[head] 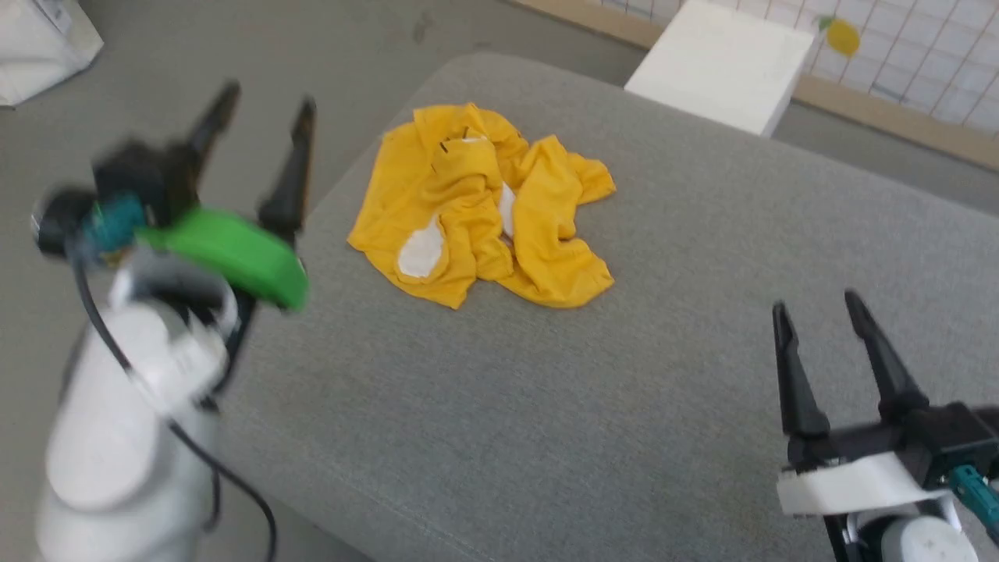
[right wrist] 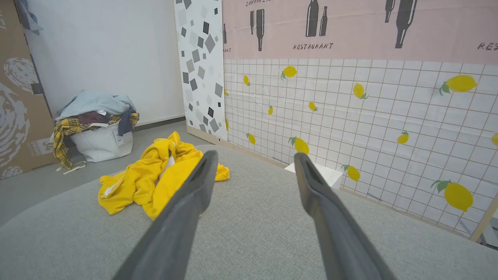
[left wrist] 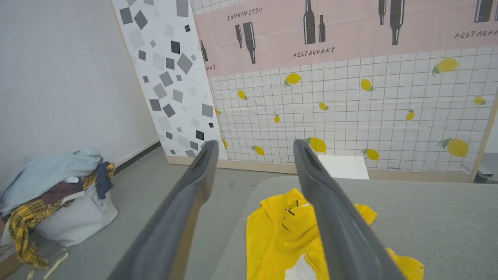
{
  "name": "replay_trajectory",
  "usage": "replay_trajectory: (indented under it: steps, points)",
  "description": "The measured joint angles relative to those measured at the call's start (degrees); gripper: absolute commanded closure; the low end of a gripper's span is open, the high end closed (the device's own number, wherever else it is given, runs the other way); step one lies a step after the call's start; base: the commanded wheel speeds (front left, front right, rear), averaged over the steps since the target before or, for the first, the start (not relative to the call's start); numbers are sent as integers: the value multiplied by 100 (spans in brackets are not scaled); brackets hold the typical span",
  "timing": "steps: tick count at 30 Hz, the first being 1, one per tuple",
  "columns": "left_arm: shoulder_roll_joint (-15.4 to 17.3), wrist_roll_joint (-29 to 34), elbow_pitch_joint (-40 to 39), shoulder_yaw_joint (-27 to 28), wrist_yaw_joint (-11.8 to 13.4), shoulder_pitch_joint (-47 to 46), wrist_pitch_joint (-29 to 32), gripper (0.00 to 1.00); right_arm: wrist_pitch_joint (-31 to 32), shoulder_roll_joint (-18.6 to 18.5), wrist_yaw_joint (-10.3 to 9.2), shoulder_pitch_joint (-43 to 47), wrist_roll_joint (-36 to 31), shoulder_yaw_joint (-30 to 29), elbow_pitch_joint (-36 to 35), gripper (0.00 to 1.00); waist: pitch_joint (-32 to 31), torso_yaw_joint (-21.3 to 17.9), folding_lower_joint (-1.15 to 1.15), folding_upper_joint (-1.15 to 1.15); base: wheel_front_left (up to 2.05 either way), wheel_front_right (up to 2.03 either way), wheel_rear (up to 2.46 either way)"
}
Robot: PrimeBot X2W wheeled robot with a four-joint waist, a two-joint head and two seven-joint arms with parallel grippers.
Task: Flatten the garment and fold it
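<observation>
loosely crumpled, the garment (head: 484, 211) lies ahead between left tool (head: 269, 95) and right tool (head: 815, 301), both apart.

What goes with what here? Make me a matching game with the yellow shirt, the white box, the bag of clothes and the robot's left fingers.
Things:
1. garment
2. white box
3. bag of clothes
4. left gripper

States or places:
A. on the floor by the plain white wall
B. fingers apart, holding nothing
C. crumpled on the grey cushion
D. beyond the cushion, near the lemon-printed backdrop

Pairs: 1-C, 2-D, 3-A, 4-B
</observation>
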Motion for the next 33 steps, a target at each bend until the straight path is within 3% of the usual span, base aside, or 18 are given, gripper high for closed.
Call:
replay_trajectory:
  steps: [4,5,8,17,30,31,32,33]
  points:
    - [330,-563,623,-289,-5,-865,422,0,42,1,0,-302,-156,154,-281,0,307,-153,0,0,0,0,0]
    - [514,-890,1047,-658,-22,-1326,787,0,93,4,0,-481,-211,253,-457,0,544,-296,0,0,0,0,0]
    - [646,-1169,1455,-929,-30,-1701,1190,0,172,2,0,-631,-276,301,-620,0,804,-443,0,0,0,0,0]
    - [739,-1900,2562,-823,98,-2327,2610,0,259,4,0,-992,-355,334,-868,0,1568,-1038,1,0,0,0,0]
    - [1003,-1976,2791,-695,1043,-2365,3980,0,149,2,0,-1184,-240,324,-850,0,2390,-1935,1,0,0,0,0]
    - [1009,-1985,2753,-691,1071,-2335,4000,28,137,3,0,-1200,-240,323,-844,0,2442,-1993,1,0,0,0,0]
    - [1022,-1986,2715,-691,1074,-2312,4005,100,115,3,0,-1216,-237,320,-836,0,2481,-2038,1,0,0,0,0]
    - [1058,-1982,2671,-694,1081,-2284,4007,100,107,3,0,-1240,-231,316,-825,0,2525,-2089,1,0,0,0,0]
